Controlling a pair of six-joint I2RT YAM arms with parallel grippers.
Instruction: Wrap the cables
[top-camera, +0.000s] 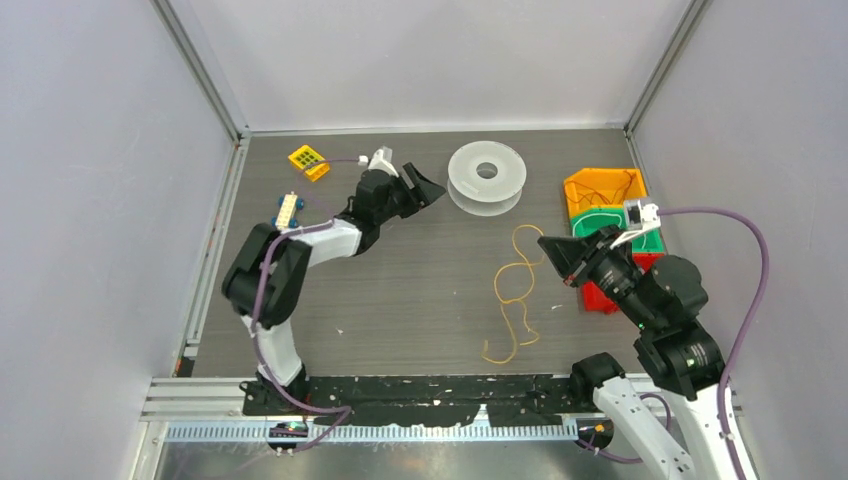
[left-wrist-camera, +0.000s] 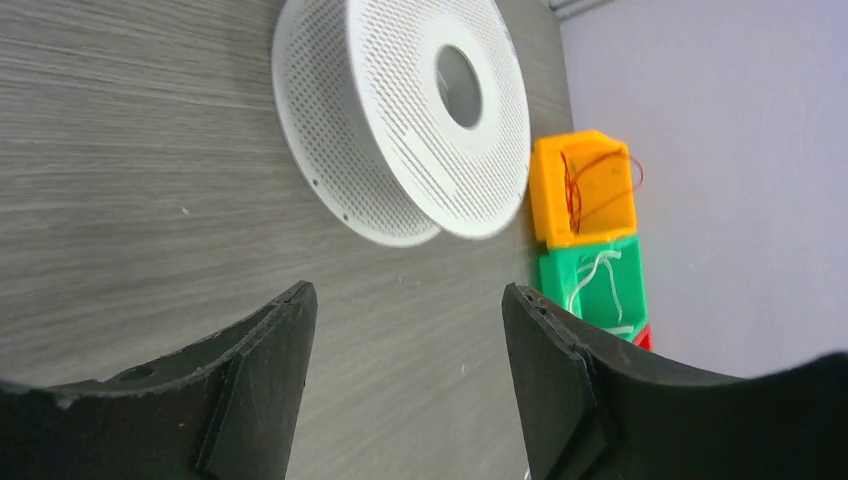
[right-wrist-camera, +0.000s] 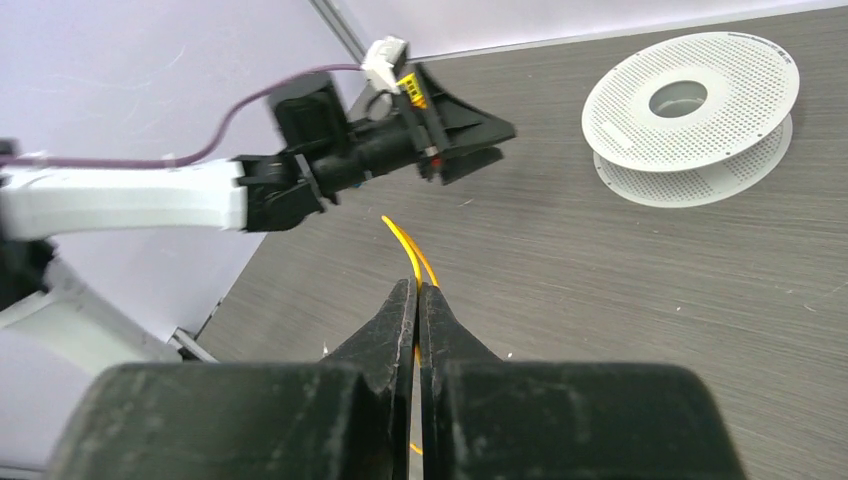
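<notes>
On the table (top-camera: 400, 300), the yellow cable (right-wrist-camera: 402, 237) looks light, limp and springy; right fingers (right-wrist-camera: 400, 320) pinch it; left fingers (left-wrist-camera: 280, 340) spread; best held near an end.

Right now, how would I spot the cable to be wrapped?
Find the white spool at the back of the table. In front of it a yellow-orange wire lies in loose curls, pinched by the right gripper, far thinner than the arms' purple cords.

Nothing here can be read: no legible words, labels or numbers on the white spool (top-camera: 486, 176) or the coloured bins (top-camera: 603, 205).
</notes>
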